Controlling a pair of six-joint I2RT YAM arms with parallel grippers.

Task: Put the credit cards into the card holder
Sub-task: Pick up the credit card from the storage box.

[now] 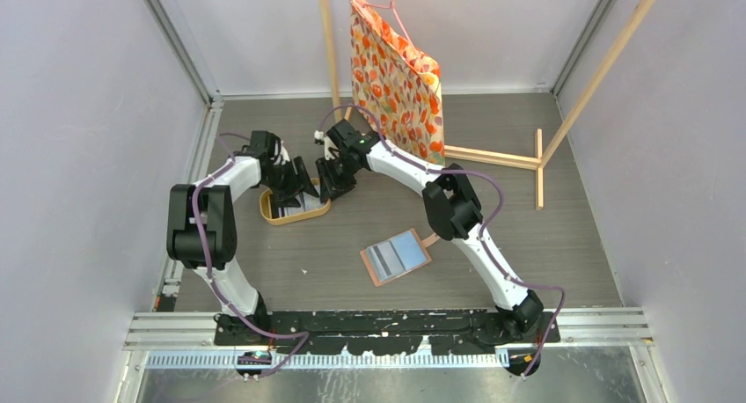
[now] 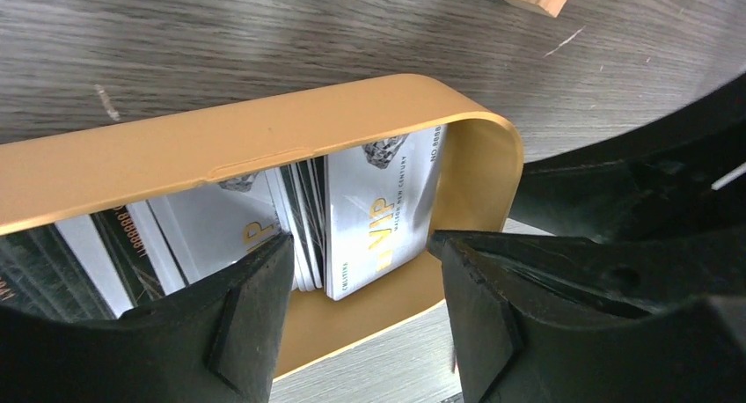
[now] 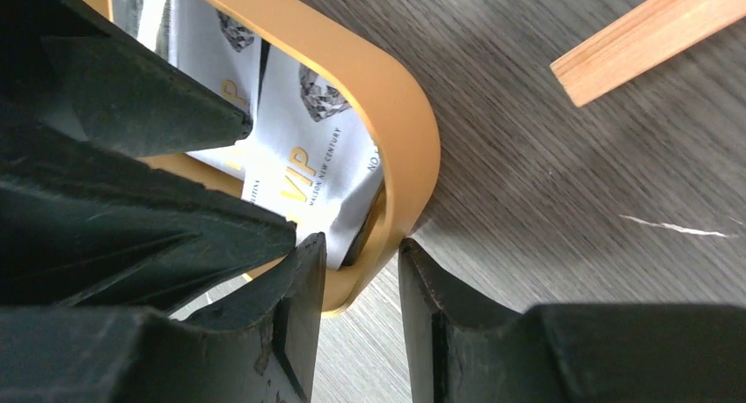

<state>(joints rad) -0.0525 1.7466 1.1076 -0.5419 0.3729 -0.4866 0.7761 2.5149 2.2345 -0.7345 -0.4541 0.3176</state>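
Note:
The credit cards (image 2: 378,209) lie stacked in an oval yellow-rimmed tray (image 2: 264,139), a silver "VIP" card on top and dark ones to the left. My left gripper (image 2: 361,262) is open, its tips low over the tray's near rim, one tip against the card stack. My right gripper (image 3: 361,253) is closing on the tray's rim (image 3: 396,130) at the tray's right end, one fingertip inside and one outside. The card holder (image 1: 396,255) lies open on the table to the right of the tray, its grey-blue inside facing up. In the top view both grippers, left (image 1: 301,187) and right (image 1: 332,190), meet at the tray (image 1: 268,211).
An orange patterned gift bag (image 1: 396,77) hangs from a wooden frame (image 1: 493,157) behind the right arm. A wooden bar (image 3: 651,33) of that frame lies on the table close to the tray. Walls close in on both sides of the table.

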